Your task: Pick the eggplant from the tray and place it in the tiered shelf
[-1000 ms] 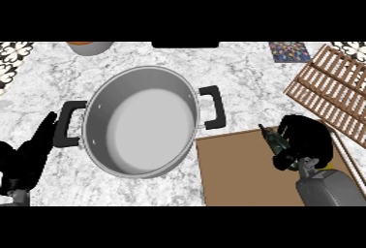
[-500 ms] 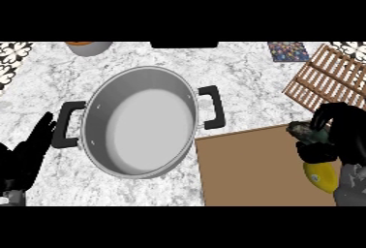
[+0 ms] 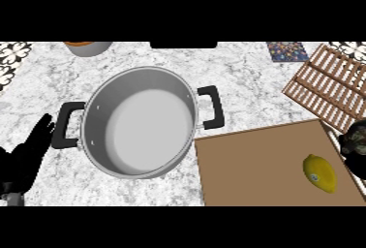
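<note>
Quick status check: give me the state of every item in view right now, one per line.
Pot: upright on the counter, nothing inside.
Tray: flat on the counter, holding a lemon.
Lemon: lying on the tray, untouched.
Tiered shelf: nothing visible on its slats.
Left hand: open, resting.
Right hand: at the right edge, fingers unclear.

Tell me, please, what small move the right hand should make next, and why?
Probably lift up and away toward the wooden shelf. The right hand, at the view's right edge, seems curled round a dark mottled thing, likely the eggplant, beside the tray, which shows only a lemon. The shelf lies just beyond it.
</note>
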